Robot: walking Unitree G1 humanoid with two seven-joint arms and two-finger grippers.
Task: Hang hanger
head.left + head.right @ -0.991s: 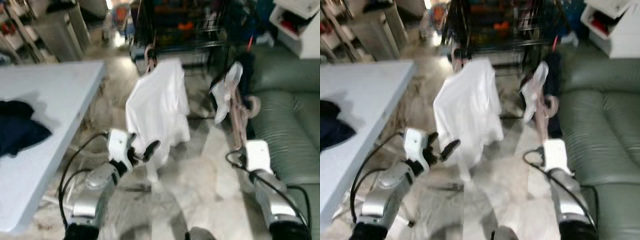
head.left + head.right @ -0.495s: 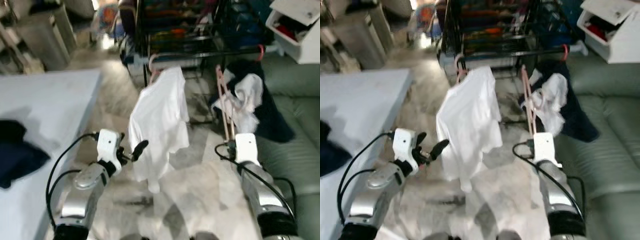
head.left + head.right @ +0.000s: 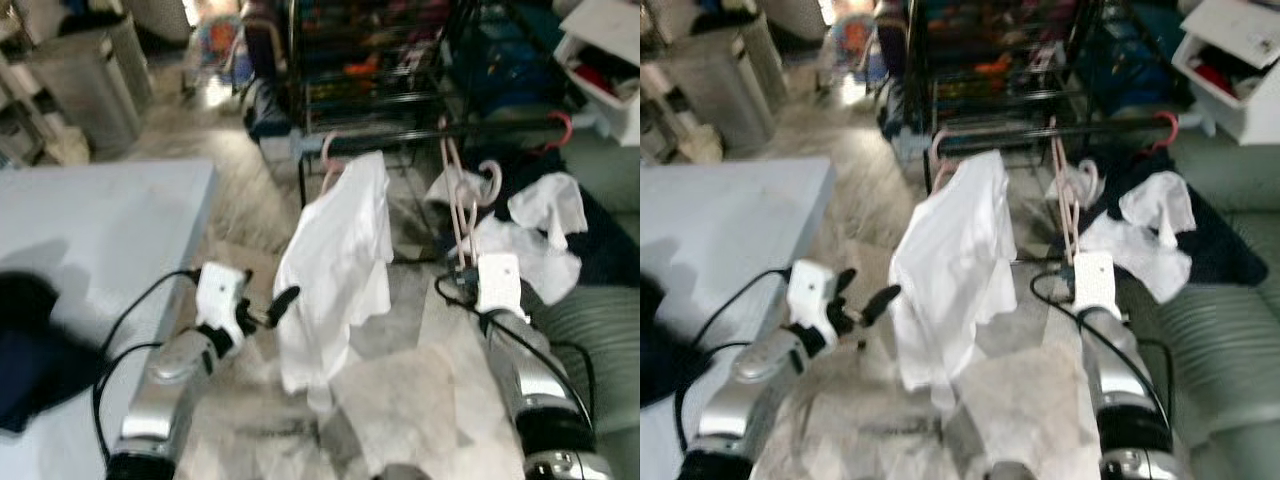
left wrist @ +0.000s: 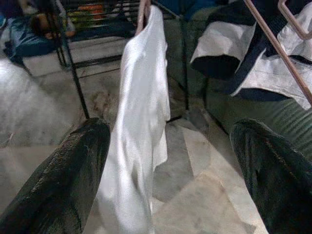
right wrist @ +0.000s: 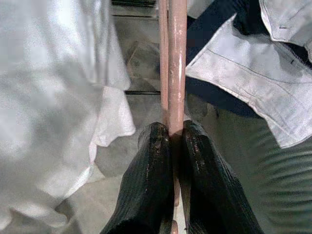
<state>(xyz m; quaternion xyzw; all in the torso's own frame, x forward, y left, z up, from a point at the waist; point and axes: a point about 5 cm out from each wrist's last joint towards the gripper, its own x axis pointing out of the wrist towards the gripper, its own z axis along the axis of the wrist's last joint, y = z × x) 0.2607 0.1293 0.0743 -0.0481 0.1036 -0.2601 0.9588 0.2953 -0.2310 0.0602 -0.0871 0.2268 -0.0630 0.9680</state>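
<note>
Hangers: three pink, one hanger (image 5: 176, 58) in the right hand (image 5: 170, 141), one under the white shirt (image 3: 335, 265).
Right hand: squeezing hanger, moving level.
Left hand (image 4: 170, 175): fingers apart, holding nothing, shirt at 12 o'clock.

Pink hanger (image 5: 176, 58) upright, pinched in right gripper (image 5: 171, 141), near rack

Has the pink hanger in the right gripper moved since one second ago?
Yes. The pink hanger in the right gripper now has its hook up beside the black rack rail; earlier it was before the sofa.
</note>
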